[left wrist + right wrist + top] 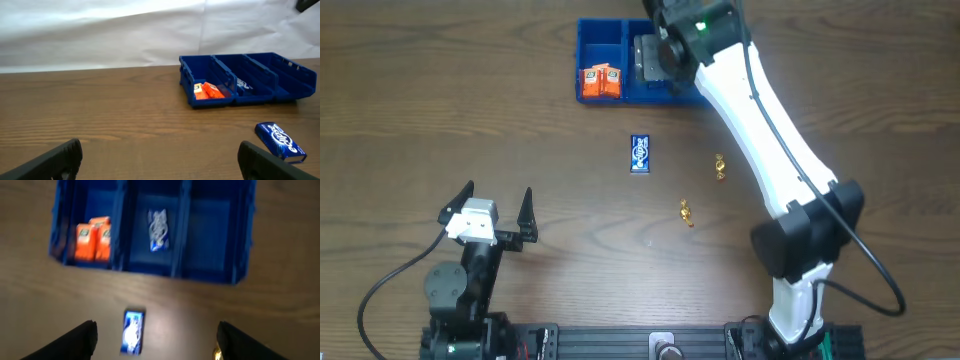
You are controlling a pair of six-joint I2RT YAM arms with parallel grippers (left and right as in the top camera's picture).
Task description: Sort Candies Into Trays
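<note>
A blue tray (620,30) with three compartments stands at the far middle of the table. Its left compartment holds orange candies (601,83), and a blue-and-silver wrapped candy (158,230) lies in the middle one. My right gripper (156,347) hangs open and empty above the tray (210,235). A blue candy packet (640,154) lies on the table nearer than the tray, with two gold candies (720,166) (687,213) to its right. At the near left, my left gripper (498,205) stands open and empty, far from the packet (280,141).
The right arm's white link (770,130) stretches diagonally over the table's right half, beside the gold candies. The tray's right compartment (212,230) holds nothing. A white backdrop (100,35) rises behind the table. The wood to the left of the tray is bare.
</note>
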